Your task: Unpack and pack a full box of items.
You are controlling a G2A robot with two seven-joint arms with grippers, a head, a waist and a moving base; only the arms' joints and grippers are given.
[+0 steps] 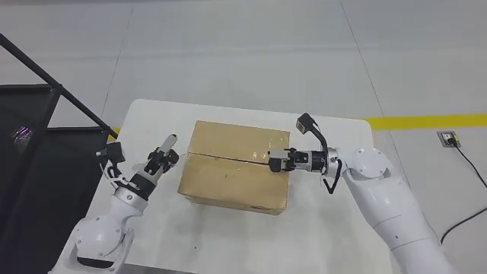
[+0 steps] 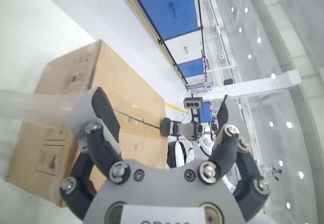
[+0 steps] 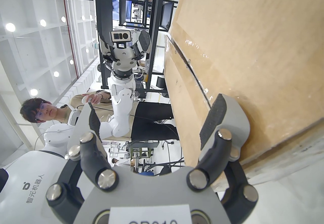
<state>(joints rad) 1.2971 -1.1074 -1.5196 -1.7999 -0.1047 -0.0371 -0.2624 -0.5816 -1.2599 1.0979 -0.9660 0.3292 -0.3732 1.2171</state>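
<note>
"On the near side of the counter [image 1: 327,221], what comes first?"

"Two arms, one at each end of the box [image 1: 232,171]. The left end effector [image 1: 166,149] hangs just beside the box's left end, apart from it. Its fingers [image 2: 105,108] are spread and hold nothing."

"And the other arm?"

"The right end effector [image 1: 275,161] is at the box's right end, also spread wide. One finger [image 3: 222,118] lies over the top face, right by the seam [image 3: 187,68]. Whether it presses the cardboard I cannot tell. The other finger stands clear of the box."

"Where does the box sit?"

"Around the middle of the counter, flat on its base, both top flaps shut. The seam runs lengthwise between the two end effectors, with clear glossy tape [image 3: 195,43] along it."

"Anything beyond?"

"Past the counter's far edge lies pale floor [image 1: 228,53], and a yellow line [image 1: 426,122] runs off to the right."
</note>
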